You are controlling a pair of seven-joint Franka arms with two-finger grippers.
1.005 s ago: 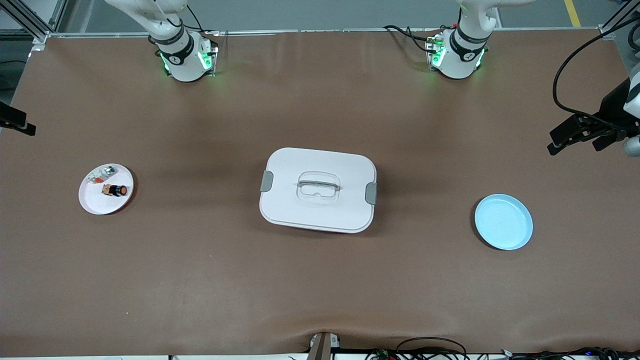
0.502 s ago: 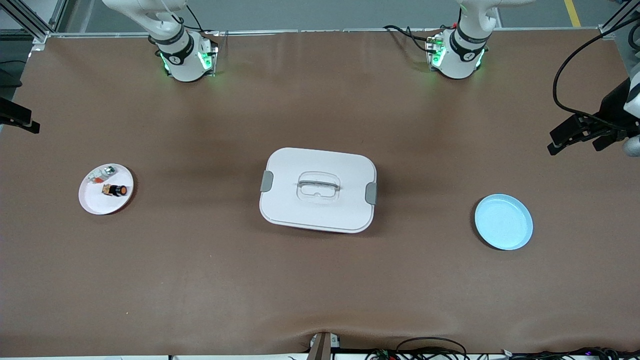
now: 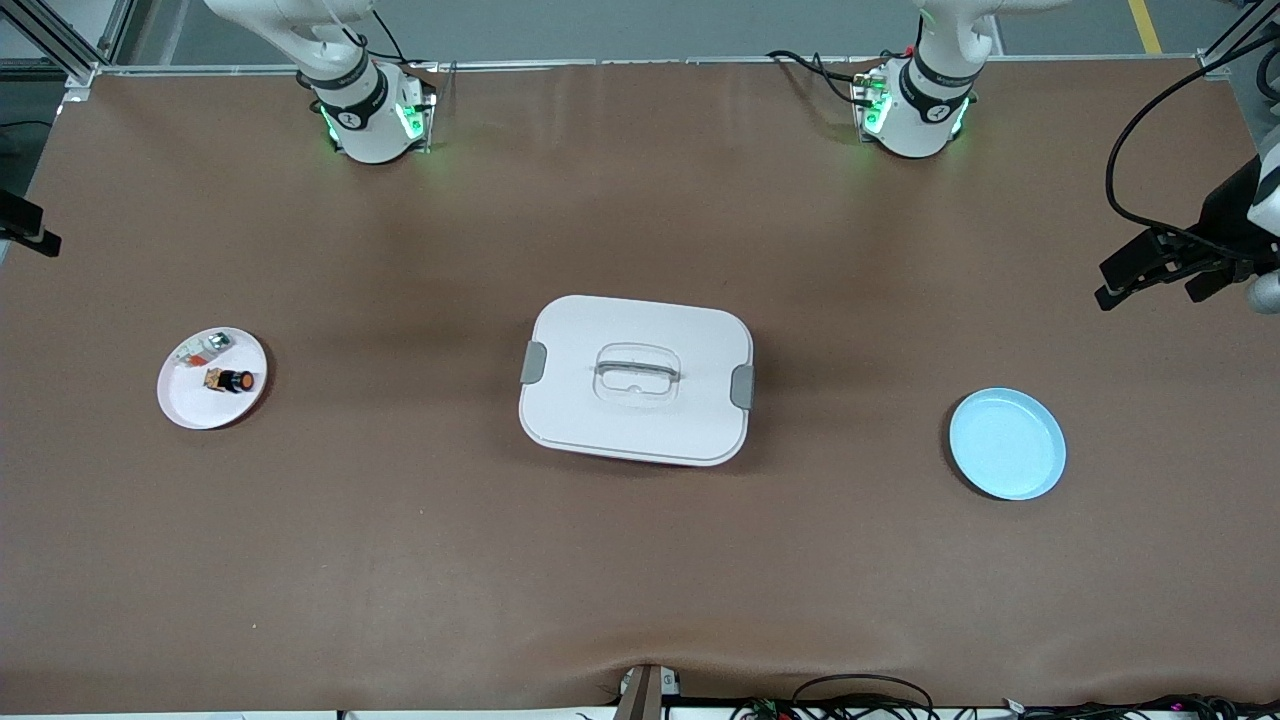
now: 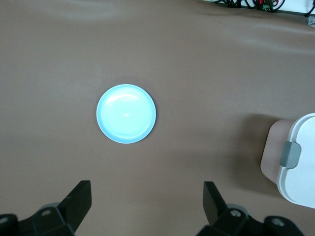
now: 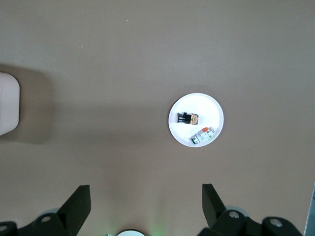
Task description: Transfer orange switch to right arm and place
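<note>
**Switch handed over; placing done**

The switch (image 3: 235,381) lies on the white plate (image 3: 190,408) at the right arm's end of the desk. Right gripper (image 5: 146,204) hangs high over the desk beside that plate, fingers released, empty. Left gripper (image 4: 147,201) waits, fingers released, near the blue plate (image 3: 1007,444). Judged next: the arms stay clear of the switch.
</note>
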